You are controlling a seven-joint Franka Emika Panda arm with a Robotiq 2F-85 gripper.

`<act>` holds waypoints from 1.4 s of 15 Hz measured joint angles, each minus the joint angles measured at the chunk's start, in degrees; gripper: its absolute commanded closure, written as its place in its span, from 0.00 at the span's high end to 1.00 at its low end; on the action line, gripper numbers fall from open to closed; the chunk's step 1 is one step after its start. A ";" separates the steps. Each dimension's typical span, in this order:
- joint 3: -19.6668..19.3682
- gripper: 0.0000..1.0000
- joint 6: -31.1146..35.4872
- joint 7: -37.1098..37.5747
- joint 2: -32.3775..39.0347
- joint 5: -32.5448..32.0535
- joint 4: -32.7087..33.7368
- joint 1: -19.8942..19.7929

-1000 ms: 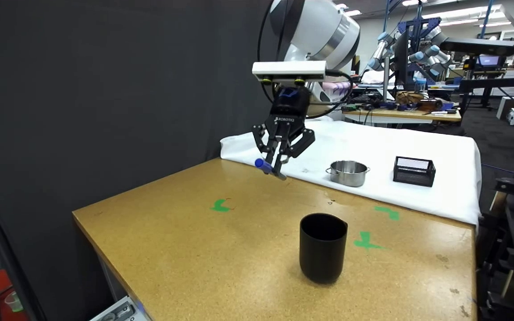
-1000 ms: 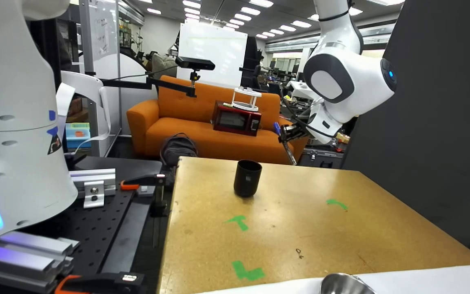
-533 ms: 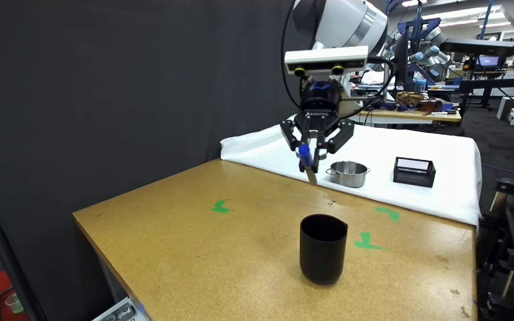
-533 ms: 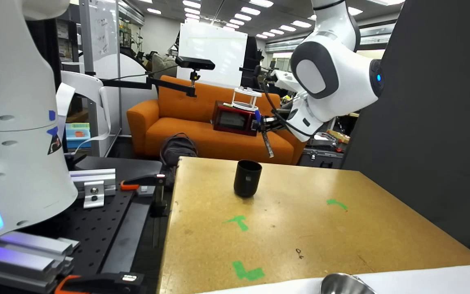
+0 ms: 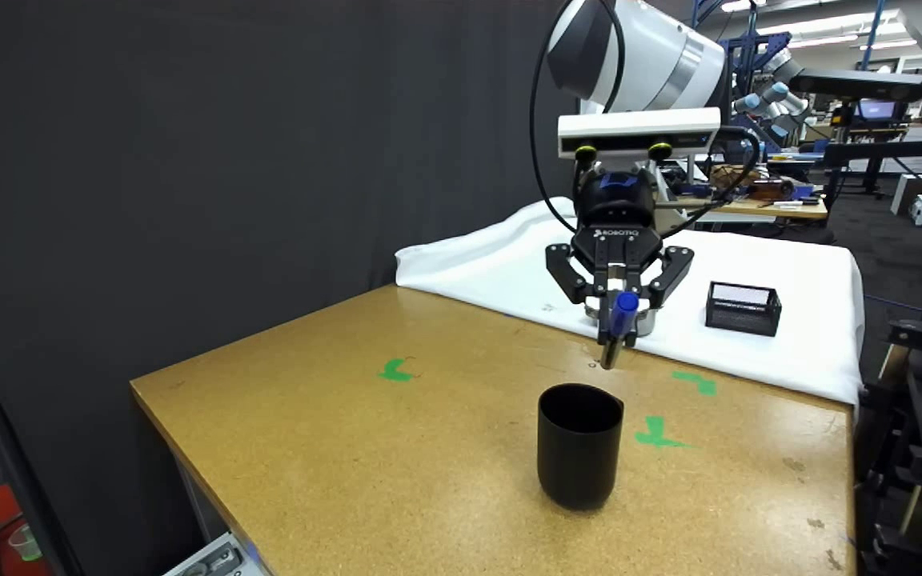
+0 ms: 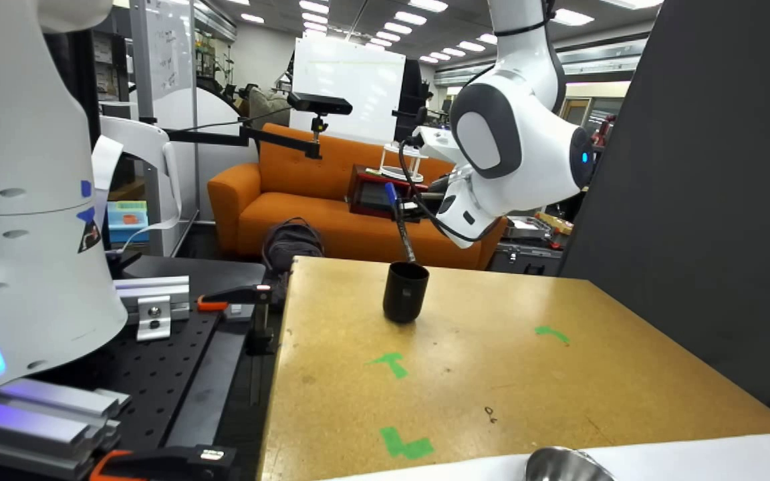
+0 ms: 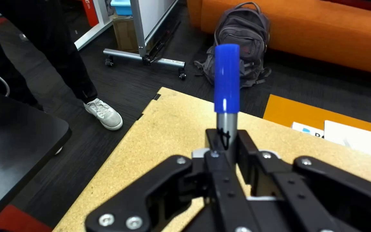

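Note:
My gripper (image 7: pixel 226 138) is shut on a grey marker with a blue cap (image 7: pixel 226 79), gripped along its barrel. The marker (image 5: pixel 623 314) is held slightly tilted, blue cap upward, its lower end hanging below the fingers. A black cup (image 5: pixel 579 456) stands upright on the wooden table. In an exterior view the marker's lower end is above and behind the cup's rim, apart from it. In another exterior view the marker (image 6: pixel 402 230) lines up with the opening of the cup (image 6: pixel 405 294); whether it is directly over it I cannot tell. The wrist view does not show the cup.
A steel pot (image 5: pixel 647 322), partly hidden behind the gripper, stands on the white cloth (image 5: pixel 493 264) beside a black mesh box (image 5: pixel 743 308). Green tape marks (image 5: pixel 657 432) lie on the table (image 5: pixel 349 464). A dark curtain (image 5: pixel 229 160) runs along one side.
My gripper has carried the marker across the table's far side toward the cup over the last half second. The marker has turned more upright. The cup has not moved.

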 measured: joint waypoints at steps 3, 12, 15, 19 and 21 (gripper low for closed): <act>0.03 0.04 -1.23 -0.92 0.28 0.02 0.06 1.76; -1.14 0.37 -1.22 -4.09 12.27 0.30 10.01 3.74; -1.96 0.56 -1.28 -4.06 15.68 0.31 13.64 3.58; -2.69 0.84 -1.29 -3.94 16.48 0.31 15.43 3.17; -2.93 0.97 -1.24 -3.48 16.43 0.31 15.88 3.10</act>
